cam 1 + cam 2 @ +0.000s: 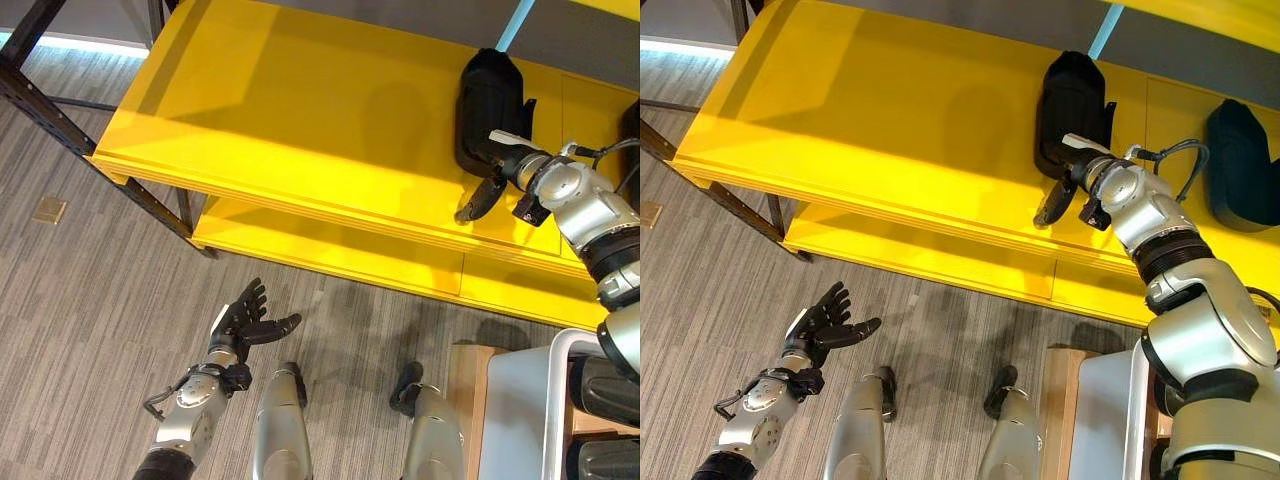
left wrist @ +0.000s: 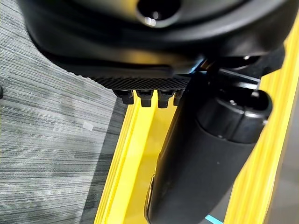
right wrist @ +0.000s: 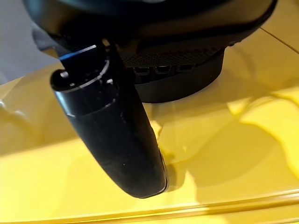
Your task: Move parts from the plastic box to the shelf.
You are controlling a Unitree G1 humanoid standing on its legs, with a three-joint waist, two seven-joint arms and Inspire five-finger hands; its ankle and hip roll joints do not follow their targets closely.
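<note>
The left hand (image 1: 243, 318) is hovering over the carpeted floor (image 1: 80, 300), fingers spread and empty. The right hand (image 1: 1068, 178) is resting on a black part (image 1: 1072, 110) lying on the yellow shelf (image 1: 890, 130); it is open and not gripping the part.

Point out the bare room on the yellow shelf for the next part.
The yellow shelf is bare from its left end up to the black part under the right hand. Right of that it is crowded: a second black part lies near the right end.
</note>
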